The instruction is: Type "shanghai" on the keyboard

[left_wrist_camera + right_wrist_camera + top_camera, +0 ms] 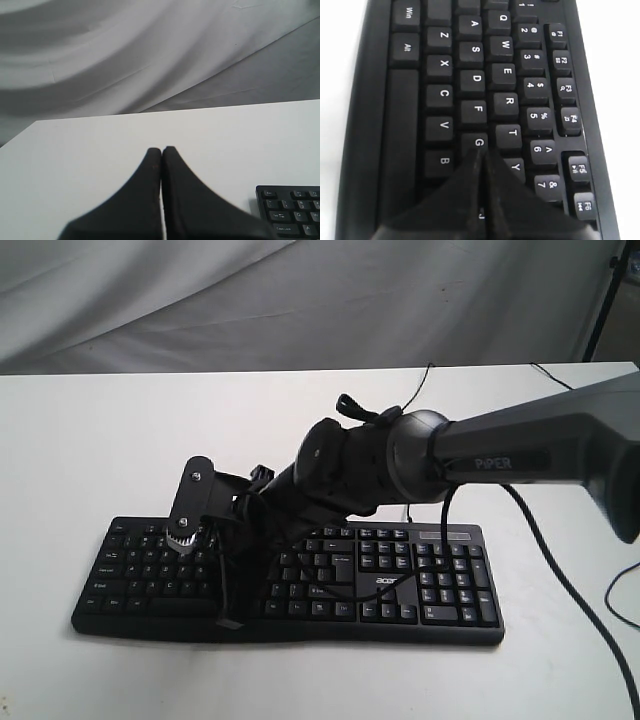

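A white flat table [80,440] carries the wide black plastic keyboard [440,590], which lies lengthwise across its middle with the number pad toward the right of the exterior view. A dark grey arm [540,450] marked PIPER reaches in from the right, over the keyboard's letter block. The right gripper [482,152] has its jaws pressed together, tips just beside the G key [478,142]; contact with any key cannot be told. The left gripper [161,150], jaws also together, is held level above the table, away from the keyboard.
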Tool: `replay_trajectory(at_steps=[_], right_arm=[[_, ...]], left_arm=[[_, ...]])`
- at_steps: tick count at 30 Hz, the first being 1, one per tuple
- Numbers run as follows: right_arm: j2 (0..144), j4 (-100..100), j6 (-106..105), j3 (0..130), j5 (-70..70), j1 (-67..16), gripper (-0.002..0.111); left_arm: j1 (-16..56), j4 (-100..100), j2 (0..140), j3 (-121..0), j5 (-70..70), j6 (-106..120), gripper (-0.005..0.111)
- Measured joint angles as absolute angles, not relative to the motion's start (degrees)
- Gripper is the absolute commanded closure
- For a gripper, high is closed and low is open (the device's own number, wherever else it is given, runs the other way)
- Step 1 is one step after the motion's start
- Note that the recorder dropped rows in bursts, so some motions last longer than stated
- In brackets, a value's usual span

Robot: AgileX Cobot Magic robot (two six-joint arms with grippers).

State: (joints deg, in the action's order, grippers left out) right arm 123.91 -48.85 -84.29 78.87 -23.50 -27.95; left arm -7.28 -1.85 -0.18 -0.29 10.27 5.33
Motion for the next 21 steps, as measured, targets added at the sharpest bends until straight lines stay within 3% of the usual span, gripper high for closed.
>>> replay_trajectory(at_steps=[21], right_arm=[[122.87, -48.99, -85.31, 78.87, -24.40, -27.95, 0.108]], left_arm=[[-7.28, -1.85, -0.18, -0.29, 10.27, 5.33, 0.106]])
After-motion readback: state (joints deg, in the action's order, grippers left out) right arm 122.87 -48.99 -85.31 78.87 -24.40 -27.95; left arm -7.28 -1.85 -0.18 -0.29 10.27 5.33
